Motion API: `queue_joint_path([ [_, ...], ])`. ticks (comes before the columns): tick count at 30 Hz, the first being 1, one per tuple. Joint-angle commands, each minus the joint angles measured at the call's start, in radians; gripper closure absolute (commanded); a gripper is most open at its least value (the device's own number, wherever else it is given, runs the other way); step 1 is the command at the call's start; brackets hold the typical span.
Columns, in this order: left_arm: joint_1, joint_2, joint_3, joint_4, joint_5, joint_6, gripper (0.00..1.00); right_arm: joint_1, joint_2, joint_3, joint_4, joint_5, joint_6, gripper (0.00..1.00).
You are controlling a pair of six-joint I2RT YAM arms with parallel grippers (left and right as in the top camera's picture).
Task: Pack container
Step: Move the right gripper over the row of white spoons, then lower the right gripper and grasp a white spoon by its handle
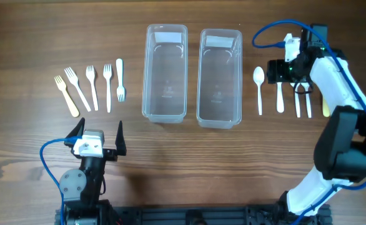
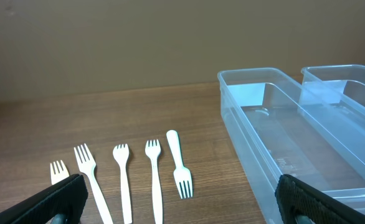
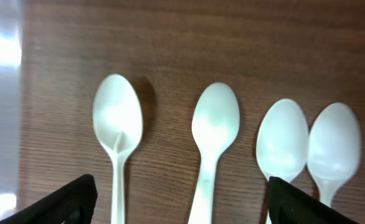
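At your 7 o'clock, the left gripper (image 1: pixel 100 130) sits spread and empty. At 2 o'clock, the right gripper (image 3: pixel 179 190) hangs spread over the spoons (image 3: pixel 215 121), beside the containers (image 1: pixel 199 75). The spoons look like light, stiff, slick plastic, so pinch one mid-handle. Each runs 12 to 6, bowl toward 12.

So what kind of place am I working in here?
Looks like a staged test bench, not a kitchen: a wood-grain table, two robot arms fixed at its near edge, and plastic forks and spoons lined up in neat rows beside two clear containers.
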Motion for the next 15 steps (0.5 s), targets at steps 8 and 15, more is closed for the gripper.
queue_joint_path([
  [8, -0.006, -0.006, -0.008, 0.004, -0.005, 0.022, 0.0, 0.003, 0.069, 0.018, 0.011, 0.082, -0.05, 0.2],
  [15, -0.006, -0.006, -0.008, 0.004, -0.005, 0.022, 0.0, 0.002, 0.107, 0.018, 0.011, 0.081, -0.055, 0.22],
])
